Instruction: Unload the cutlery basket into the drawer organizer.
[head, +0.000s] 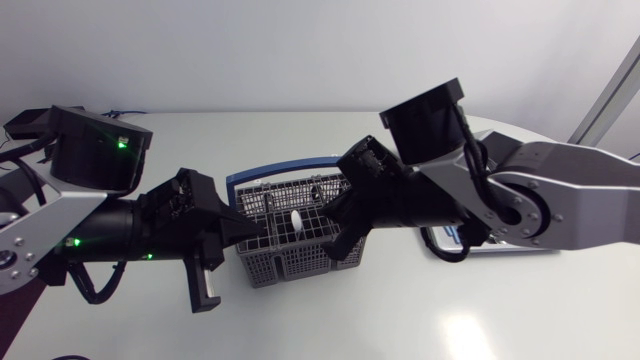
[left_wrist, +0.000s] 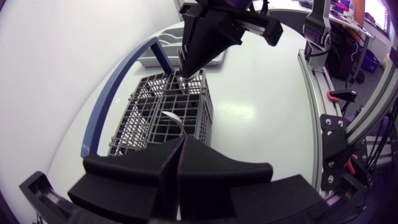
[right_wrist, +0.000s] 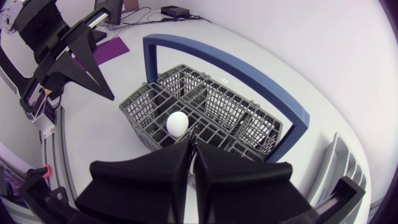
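Lifting the white spoon (head: 296, 220) from the cutlery basket (head: 270, 262) requires the closed, empty right pincer (head: 326, 212), at its 3 o'clock, to open first.

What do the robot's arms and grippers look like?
The left arm and right arm have silver-grey links, black joints and looping black cables; small green lights glow on the left one. The left gripper and right gripper are matte black, with two broad wedge-shaped fingers.
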